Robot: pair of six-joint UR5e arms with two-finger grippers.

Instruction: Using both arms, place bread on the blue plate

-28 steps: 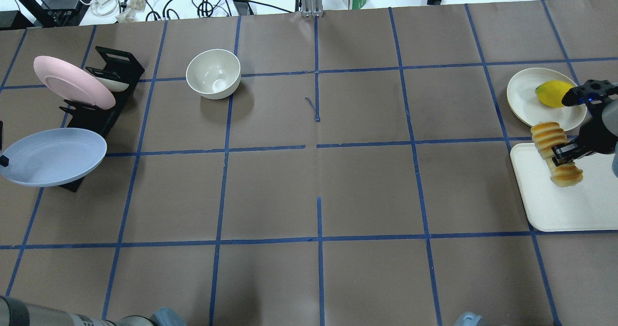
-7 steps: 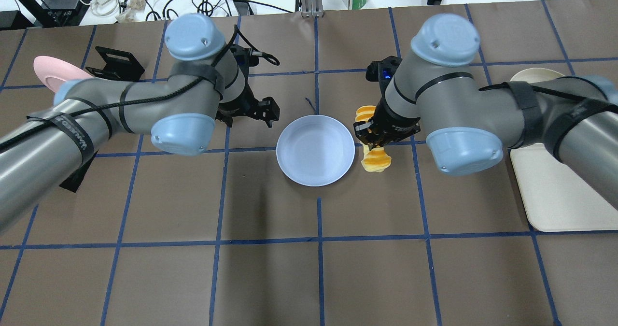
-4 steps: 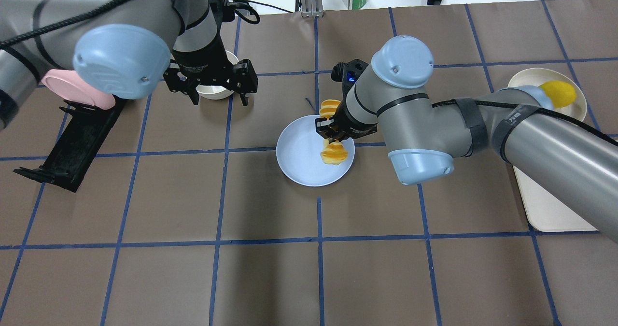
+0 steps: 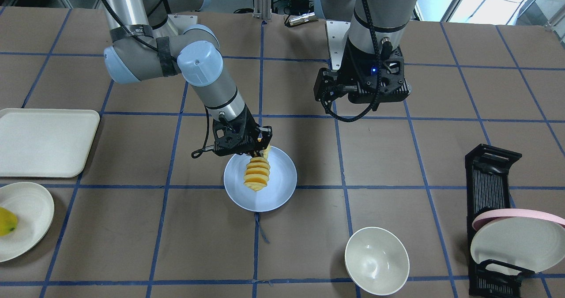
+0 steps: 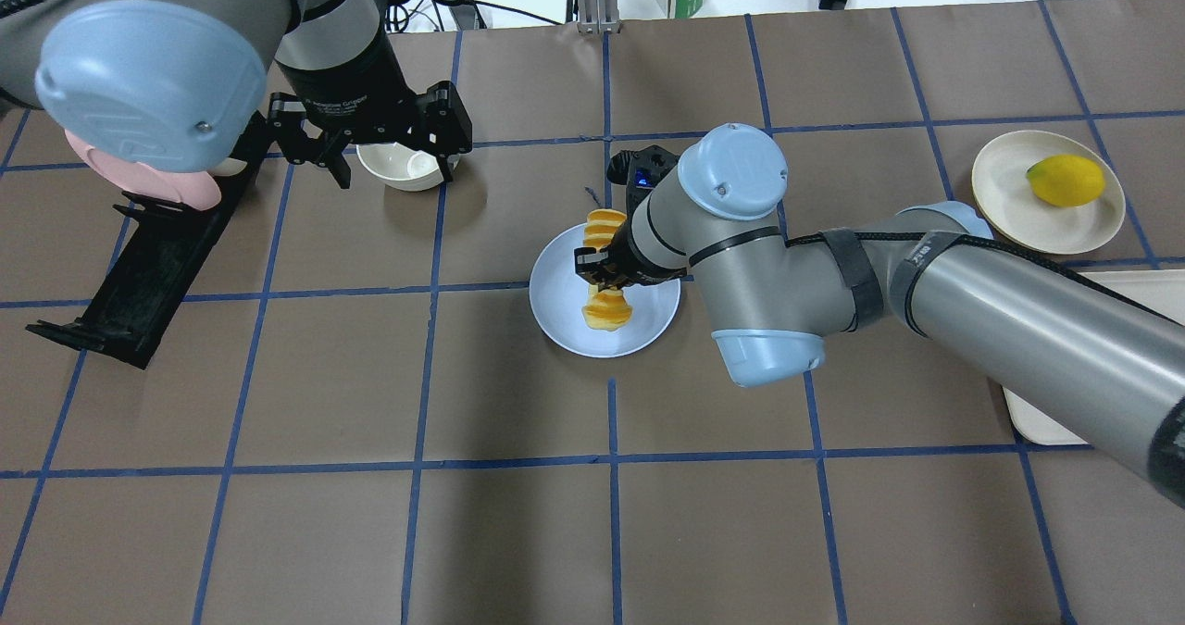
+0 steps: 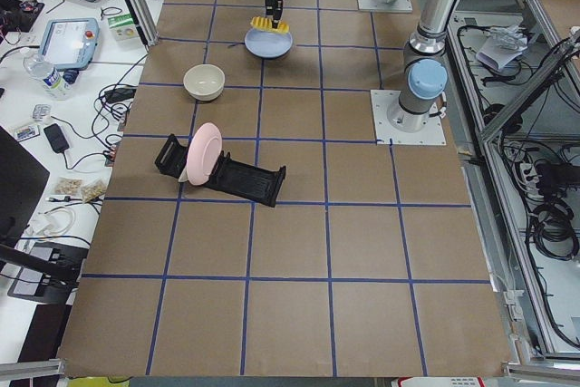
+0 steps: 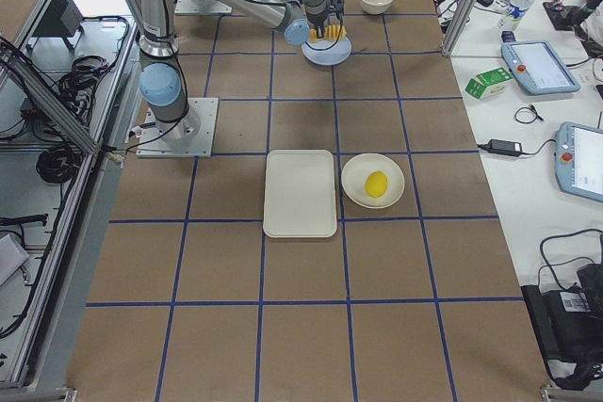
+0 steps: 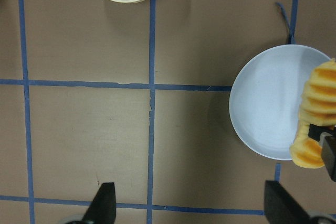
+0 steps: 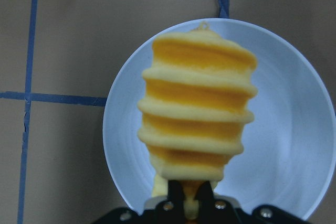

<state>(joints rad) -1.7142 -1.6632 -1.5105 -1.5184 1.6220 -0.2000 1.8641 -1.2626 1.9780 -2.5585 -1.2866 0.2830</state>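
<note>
The left arm (image 5: pixel 324 14) hangs over bare table on the near side of the bowl (image 5: pixel 400 168), toward the far left corner of the surface. Its jaws stand wide open and empty, and it has no part in the hold.

The plate (image 5: pixel 565 315) lies flat about midway between the left and right edges, a little nearer the far edge and well apart from the bowl. Over it is the bread (image 5: pixel 606 310), tilted and running far edge to near. From overhead its far end shows past the plate's far rim and its near end sits over the plate's middle. Whether any part touches the plate, I cannot tell.

The right arm (image 5: pixel 972 292) reaches in from the right edge, its jaws closed on the bread at about mid-length.

This looks like the last step: the plate is set and the bread is over it but not yet released. The next move probably calls for lowering until the bread rests inside the rim, roughly level. The jaws would then open and lift straight up, so the ridged slices do not snag and roll off.
</note>
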